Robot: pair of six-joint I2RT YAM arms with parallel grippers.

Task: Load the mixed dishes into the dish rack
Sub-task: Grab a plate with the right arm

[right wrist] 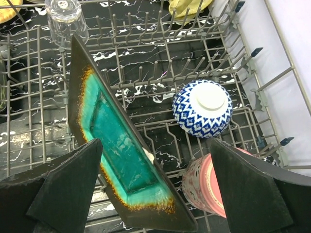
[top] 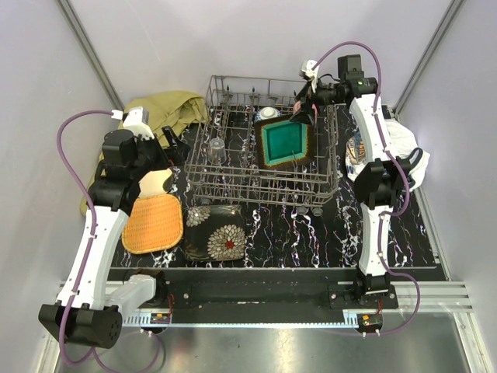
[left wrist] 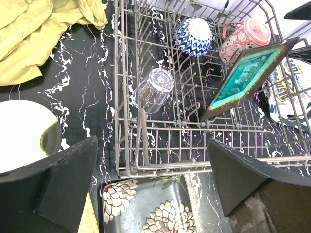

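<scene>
The grey wire dish rack (top: 233, 80) stands at the back middle of the table. In it a teal square plate (top: 283, 141) leans on edge, a clear glass (top: 216, 149) sits upside down, and a blue-and-white bowl (right wrist: 201, 109) and a pink cup (right wrist: 209, 187) rest at the far side. In front of the rack lie an orange woven-look plate (top: 153, 224) and a dark floral plate (top: 216, 231). A cream round plate (left wrist: 24, 133) lies partly under my left arm. My left gripper (top: 177, 148) hangs open at the rack's left corner, holding nothing. My right gripper (right wrist: 155, 155) is open above the teal plate and the pink cup.
An olive-yellow cloth (top: 167, 113) is bunched at the back left beside the rack. A white printed cloth (top: 400, 144) lies to the right of the rack, behind my right arm. The black marbled mat (top: 311, 233) shows bare in front of the rack on the right.
</scene>
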